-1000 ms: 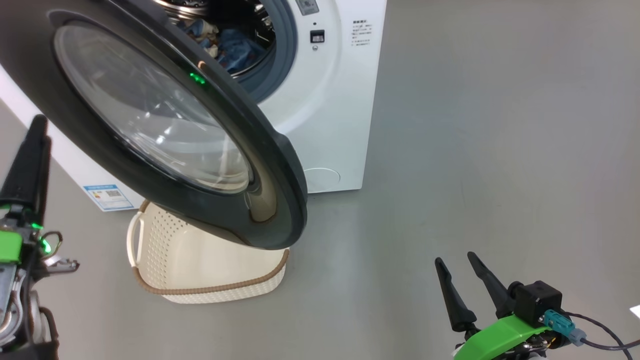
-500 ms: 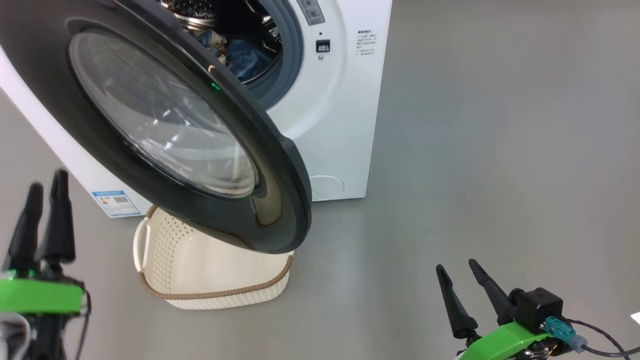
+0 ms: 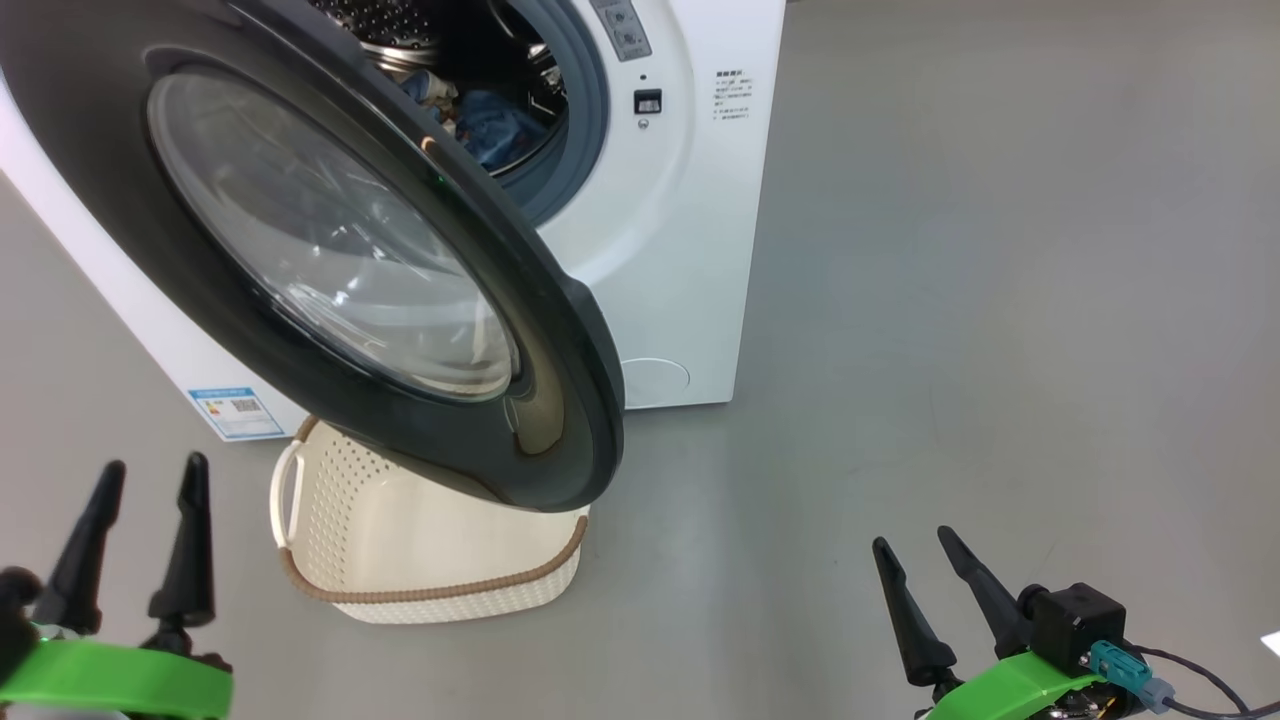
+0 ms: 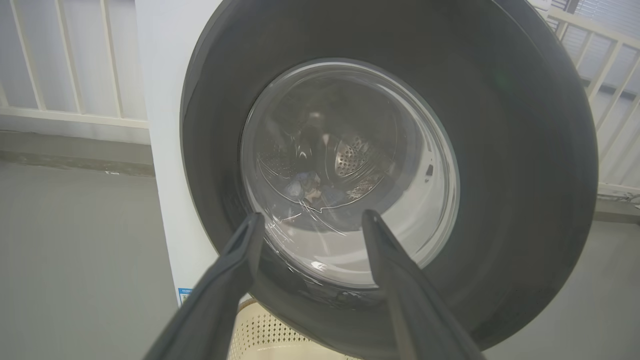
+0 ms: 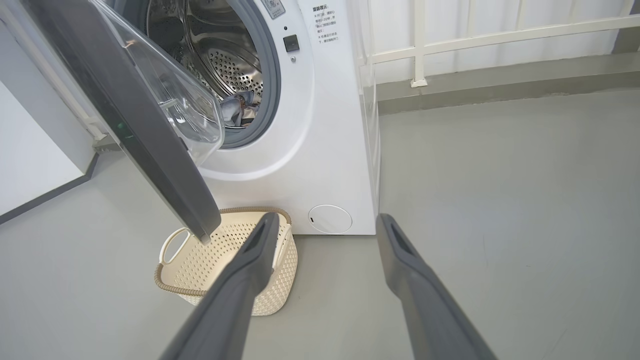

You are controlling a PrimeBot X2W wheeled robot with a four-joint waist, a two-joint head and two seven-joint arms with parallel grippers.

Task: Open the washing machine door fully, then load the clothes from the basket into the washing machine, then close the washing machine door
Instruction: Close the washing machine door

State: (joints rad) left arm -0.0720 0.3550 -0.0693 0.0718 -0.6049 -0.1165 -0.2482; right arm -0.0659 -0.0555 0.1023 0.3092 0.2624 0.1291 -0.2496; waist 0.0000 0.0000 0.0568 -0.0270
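Up ahead of left gripper (image 3: 156, 462): washing machine door (image 3: 560, 330). Gripper has dropped lower & turned, fingers wide, holding nothing; right gripper (image 3: 912, 538) unmoved, wide, empty.

Door (image 3: 330, 260) ajar over basket (image 3: 400, 530); blue clothes (image 3: 495, 128), apparently, in drum (image 3: 375, 18).

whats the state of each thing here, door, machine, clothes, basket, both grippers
washing machine door: open, swung out
washing machine: mouth uncovered
clothes: lying inside the washing machine
basket: upright on the floor, looks empty
left gripper: open, holding nothing
right gripper: open, holding nothing
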